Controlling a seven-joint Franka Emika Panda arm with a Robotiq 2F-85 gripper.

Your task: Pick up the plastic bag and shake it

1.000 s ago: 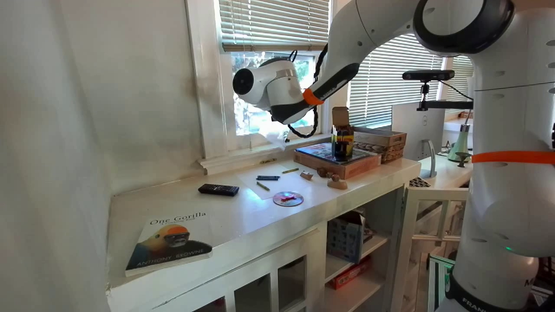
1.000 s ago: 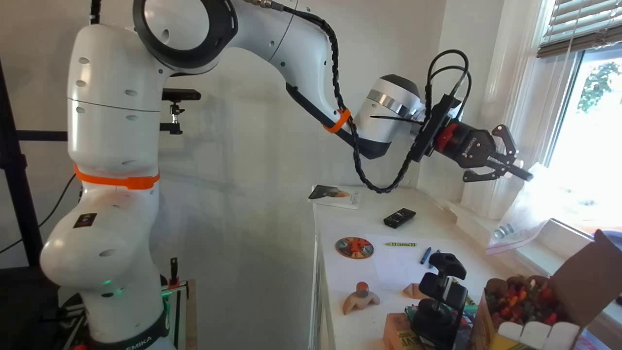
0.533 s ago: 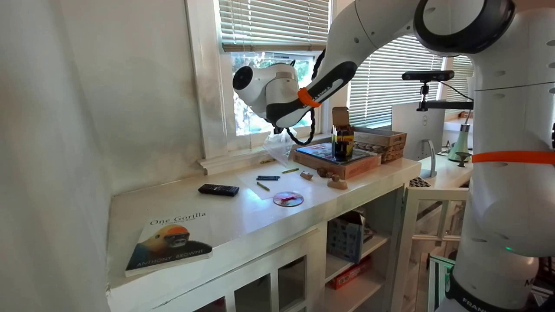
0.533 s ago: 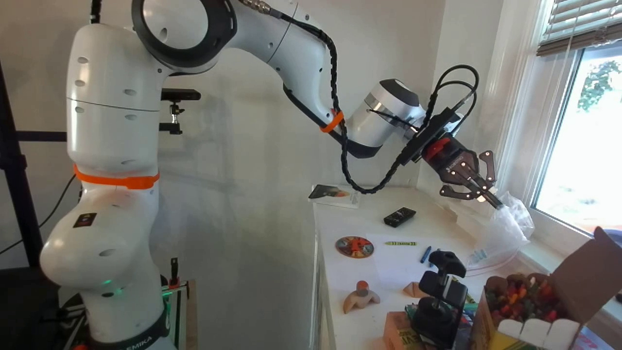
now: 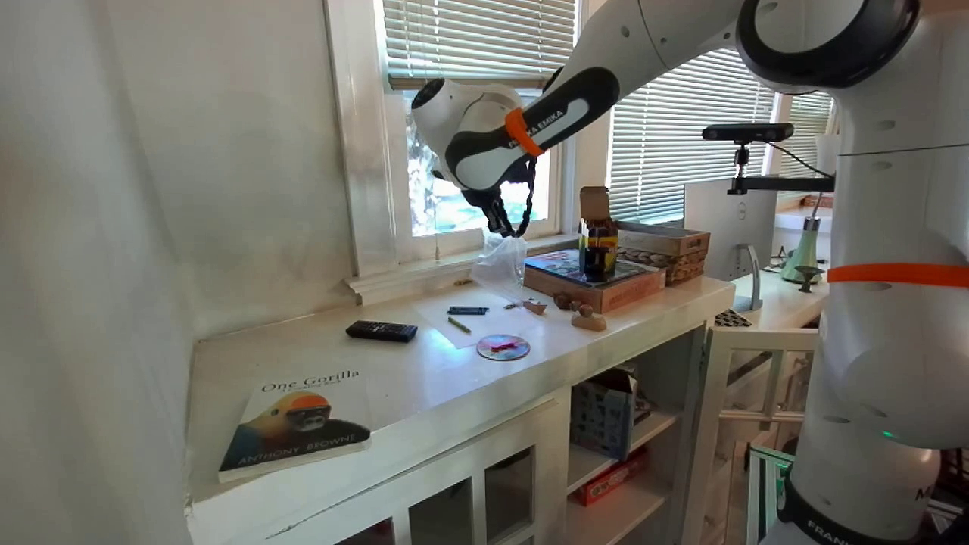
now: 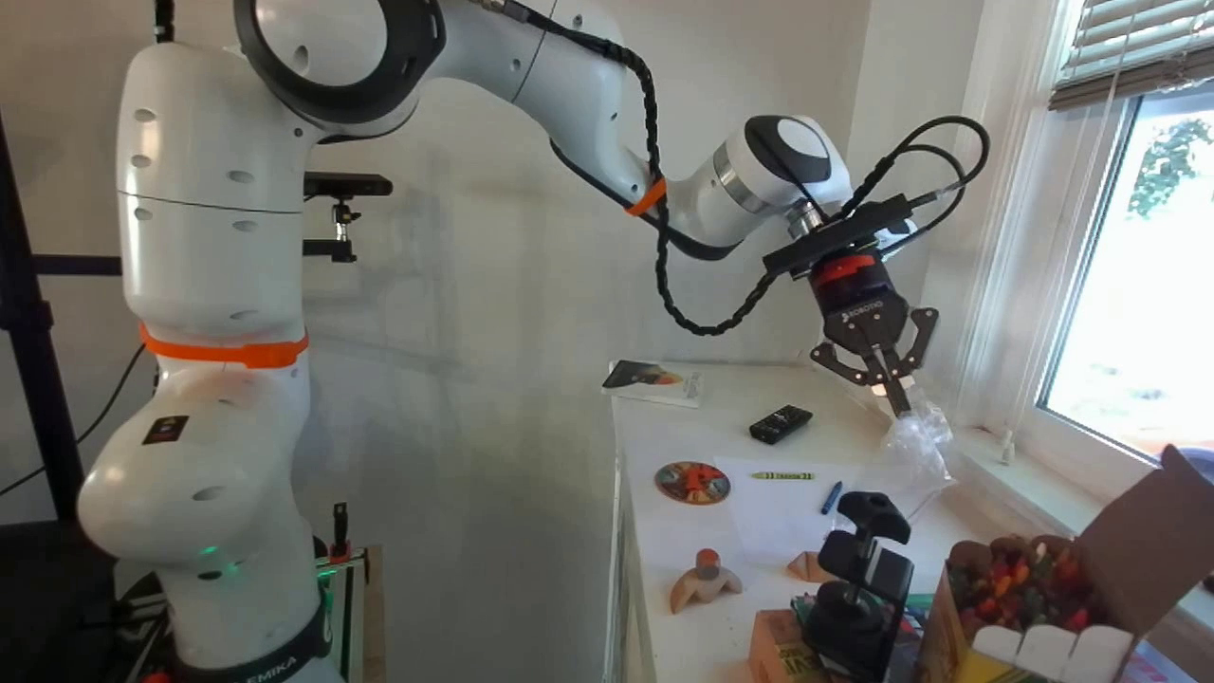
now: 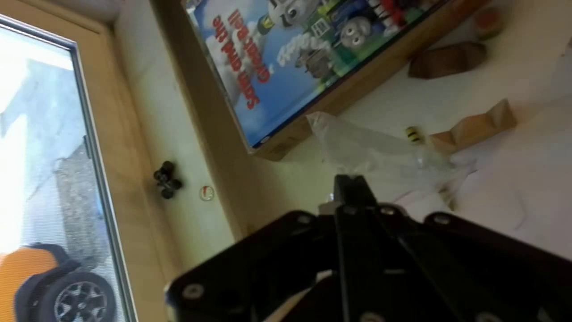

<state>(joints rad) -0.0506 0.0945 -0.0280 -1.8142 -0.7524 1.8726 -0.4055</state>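
Observation:
The clear plastic bag point(image 6: 918, 438) hangs from the fingertips of my gripper point(image 6: 898, 408), which is shut on it above the white counter, close to the window. In an exterior view the bag point(image 5: 501, 265) hangs just below the gripper point(image 5: 501, 225), beside the boxes. In the wrist view the bag point(image 7: 375, 150) spreads out beyond the closed fingertips point(image 7: 354, 181). Its lower end lies in front of crayons and a wooden piece. Something small and pale shows in its lower part, too blurred to name. Whether the bag's lower edge touches the counter I cannot tell.
A flat picture box point(image 7: 286, 89) stands beside the bag, with an open carton point(image 6: 1020, 588) and a black clamp point(image 6: 858, 588) near it. Wooden pieces point(image 6: 704, 581), a disc point(image 5: 503, 347), crayons point(image 5: 468, 310), a remote point(image 5: 381, 331) and a book point(image 5: 303, 424) lie on the counter.
The gripper has tilted from pointing at the window to pointing steeply down and moved away from the window. The bag has swung along with it, still held.

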